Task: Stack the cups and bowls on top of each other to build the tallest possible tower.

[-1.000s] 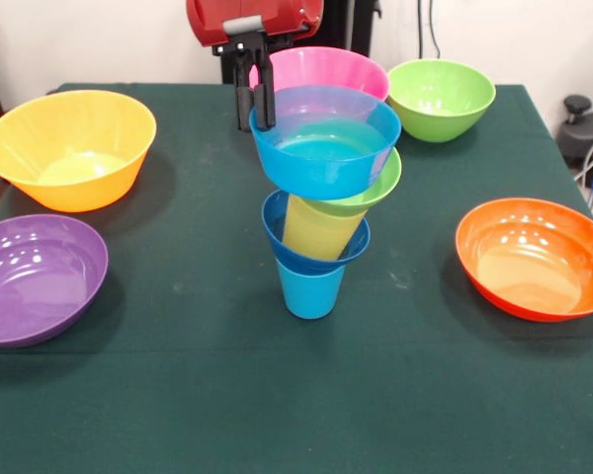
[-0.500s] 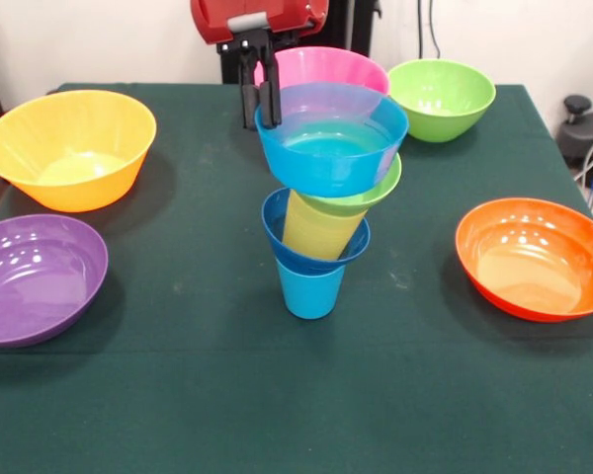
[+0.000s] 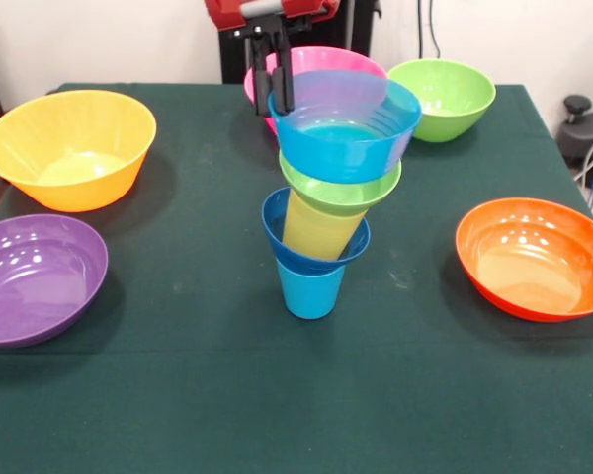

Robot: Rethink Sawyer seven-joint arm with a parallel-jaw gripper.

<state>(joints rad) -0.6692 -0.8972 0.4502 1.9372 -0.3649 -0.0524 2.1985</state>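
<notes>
Claw (image 3: pixel 276 94) grips light blue bowl (image 3: pixel 346 138) rim; arm cut off.

The fingers (image 3: pixel 275 91) pinch the light blue bowl's (image 3: pixel 346 138) rim, holding it tilted over the small green bowl (image 3: pixel 340 188) atop the tower (image 3: pixel 316 247).

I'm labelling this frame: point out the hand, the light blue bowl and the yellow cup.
hand (image 3: pixel 275 91): front view, between its fingertips at the bowl's rim.
light blue bowl (image 3: pixel 348 148): front view, outer wall.
yellow cup (image 3: pixel 316 229): front view, ribbed side.
</notes>
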